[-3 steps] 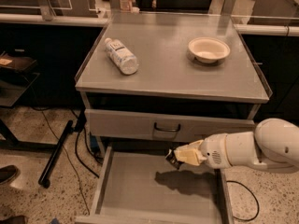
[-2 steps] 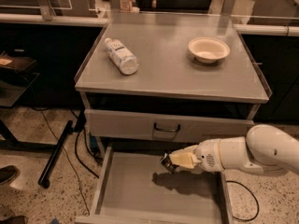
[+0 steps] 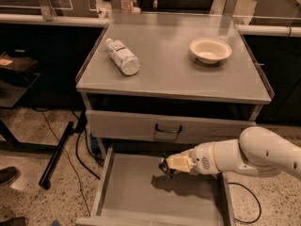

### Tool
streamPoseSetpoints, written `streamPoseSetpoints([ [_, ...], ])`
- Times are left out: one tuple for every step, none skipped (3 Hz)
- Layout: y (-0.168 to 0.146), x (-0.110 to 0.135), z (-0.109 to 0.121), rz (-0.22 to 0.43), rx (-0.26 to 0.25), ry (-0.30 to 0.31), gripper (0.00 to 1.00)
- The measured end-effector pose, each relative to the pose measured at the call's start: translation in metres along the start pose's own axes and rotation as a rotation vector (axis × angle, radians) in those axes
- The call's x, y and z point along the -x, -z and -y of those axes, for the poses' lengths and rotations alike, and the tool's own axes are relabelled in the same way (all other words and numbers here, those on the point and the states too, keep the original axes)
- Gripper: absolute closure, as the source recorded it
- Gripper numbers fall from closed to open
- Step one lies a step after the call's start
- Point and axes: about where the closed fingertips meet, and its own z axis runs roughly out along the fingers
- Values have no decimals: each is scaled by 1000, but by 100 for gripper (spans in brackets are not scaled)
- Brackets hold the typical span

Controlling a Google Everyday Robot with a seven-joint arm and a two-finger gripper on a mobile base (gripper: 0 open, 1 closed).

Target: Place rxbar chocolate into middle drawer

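Note:
The middle drawer [image 3: 136, 199] is pulled out below the cabinet, its bare grey floor showing. My gripper [image 3: 167, 166] reaches in from the right and hovers over the middle of the drawer floor, casting a shadow on it. It is shut on the rxbar chocolate [image 3: 163, 167], a small dark bar that pokes out at the fingertips; most of the bar is hidden by the fingers.
A closed drawer front with a dark loop handle [image 3: 168, 129] sits above the open drawer. On the cabinet top lie a clear water bottle [image 3: 122, 56] and a white bowl [image 3: 210, 49]. Cables and a black stand leg [image 3: 59, 154] are on the floor at left.
My gripper has moved left across the open drawer with the bar in it, and its shadow on the drawer floor has shifted left too.

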Motion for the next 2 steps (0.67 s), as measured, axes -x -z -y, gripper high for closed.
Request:
streamPoseSetpoints([
  [-21, -22, 3, 3, 49, -53, 100],
  [-62, -69, 14, -5, 151, -184, 100],
])
